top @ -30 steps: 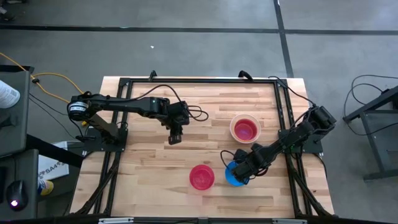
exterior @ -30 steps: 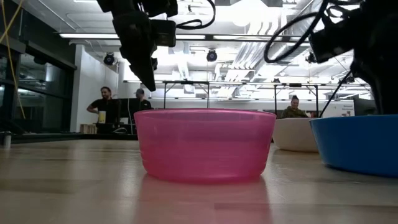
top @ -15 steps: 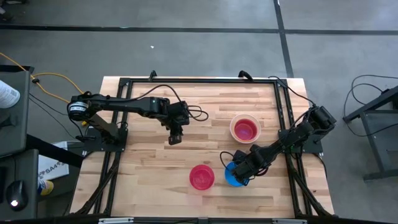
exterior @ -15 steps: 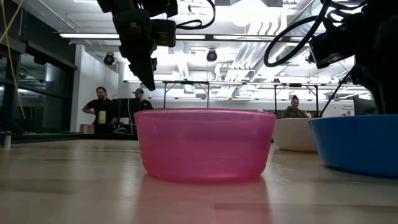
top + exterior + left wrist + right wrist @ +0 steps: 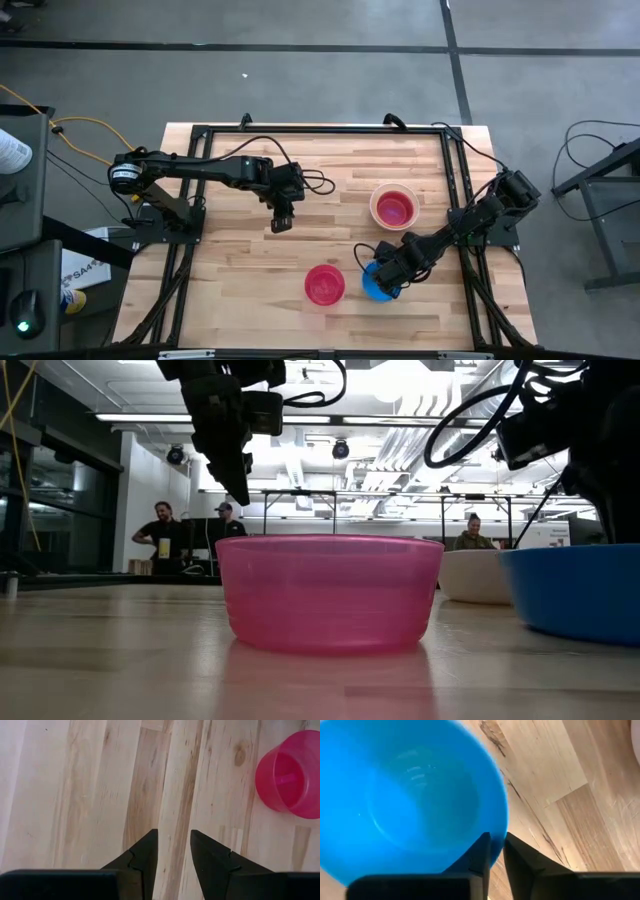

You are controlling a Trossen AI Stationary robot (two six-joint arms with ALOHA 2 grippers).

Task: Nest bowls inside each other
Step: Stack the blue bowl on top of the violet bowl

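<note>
A blue bowl (image 5: 372,288) stands on its base on the wooden table near the front right, and my right gripper (image 5: 388,272) is shut on its rim. To its left stands a loose pink bowl (image 5: 324,285), upright on its base. Farther back a white bowl (image 5: 394,208) holds a pink-red bowl inside it. My left gripper (image 5: 282,222) hangs open above bare wood left of centre, with nothing between its fingers (image 5: 145,855). My right gripper has the blue bowl's wall at the rim (image 5: 497,842), on the bowl's far right side. One finger (image 5: 479,855) is inside the bowl and the other (image 5: 520,862) outside it. The fingers come from above, pointing down. The bowl's base is on the table (image 5: 575,635).
A black frame (image 5: 300,130) runs round the tabletop. Bare wood lies at the near left and between the two arms. In the low view people (image 5: 160,540) stand in the room behind the table, far from the arms.
</note>
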